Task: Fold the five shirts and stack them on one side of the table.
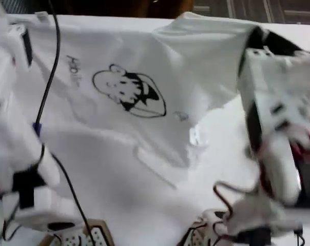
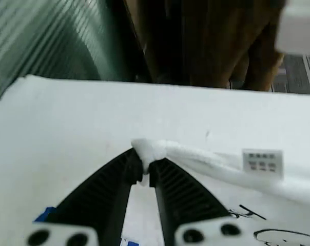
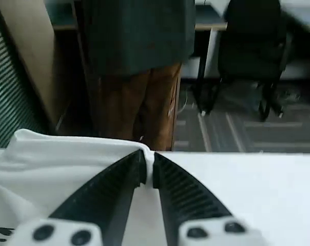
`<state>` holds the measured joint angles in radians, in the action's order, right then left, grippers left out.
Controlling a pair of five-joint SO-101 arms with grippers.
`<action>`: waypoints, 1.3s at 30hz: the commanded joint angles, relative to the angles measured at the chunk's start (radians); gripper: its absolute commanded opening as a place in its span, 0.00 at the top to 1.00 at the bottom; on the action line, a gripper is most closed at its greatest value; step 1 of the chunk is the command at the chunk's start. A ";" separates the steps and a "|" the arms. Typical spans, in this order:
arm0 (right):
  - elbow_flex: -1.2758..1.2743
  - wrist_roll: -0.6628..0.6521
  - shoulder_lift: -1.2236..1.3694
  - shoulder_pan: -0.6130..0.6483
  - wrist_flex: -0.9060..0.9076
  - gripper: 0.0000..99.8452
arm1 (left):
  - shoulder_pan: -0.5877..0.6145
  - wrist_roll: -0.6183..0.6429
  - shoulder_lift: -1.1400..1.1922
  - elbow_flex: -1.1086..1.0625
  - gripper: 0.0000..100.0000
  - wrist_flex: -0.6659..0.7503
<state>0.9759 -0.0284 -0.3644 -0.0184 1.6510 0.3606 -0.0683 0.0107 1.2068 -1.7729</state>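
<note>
Left hand: closed tight on a bunched pinch of the shirt, taken at an edge just beside a sewn label. The grip is judged to be placed there so that this edge can be lifted and carried over.

Middle: one shirt is laid across the desk, print facing up, creased and not yet folded.

Right hand: closed, with the shirt's edge caught at the fingertips. Two grips on the same garment are judged to be meant to keep the cloth level during a fold. Stacking is judged not yet started.
</note>
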 commanded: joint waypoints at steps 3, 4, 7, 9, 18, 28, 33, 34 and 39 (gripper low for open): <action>0.029 -0.071 -0.143 -0.031 -0.065 0.98 | 0.018 0.000 -0.218 0.010 0.98 -0.015; 0.028 -0.071 -0.163 -0.031 -0.070 0.98 | 0.037 0.002 -0.253 -0.007 0.98 -0.015; 0.025 -0.071 -0.208 -0.031 -0.073 0.98 | 0.058 0.002 -0.376 -0.119 0.98 -0.015; 0.015 -0.071 -0.216 -0.038 -0.064 0.98 | 0.058 -0.005 -0.450 -0.254 0.98 -0.014; -0.017 -0.072 -0.265 -0.113 -0.038 0.98 | 0.055 -0.006 -0.712 -0.644 0.98 0.011; -0.017 -0.080 -0.410 -0.136 -0.070 0.98 | 0.058 -0.008 -0.921 -0.679 0.98 0.043; -0.017 -0.123 -0.489 -0.274 -0.125 0.98 | 0.058 -0.006 -1.036 -0.679 0.98 0.084; -0.017 -0.138 -0.501 -0.285 -0.133 0.98 | 0.057 -0.006 -1.053 -0.680 0.98 0.089; -0.028 -0.155 -0.509 -0.289 -0.143 0.98 | 0.054 -0.003 -1.077 -0.690 0.98 0.089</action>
<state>0.9620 -0.1741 -0.8861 -0.2992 1.5251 0.4066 -0.0698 -1.0679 0.5301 -1.7054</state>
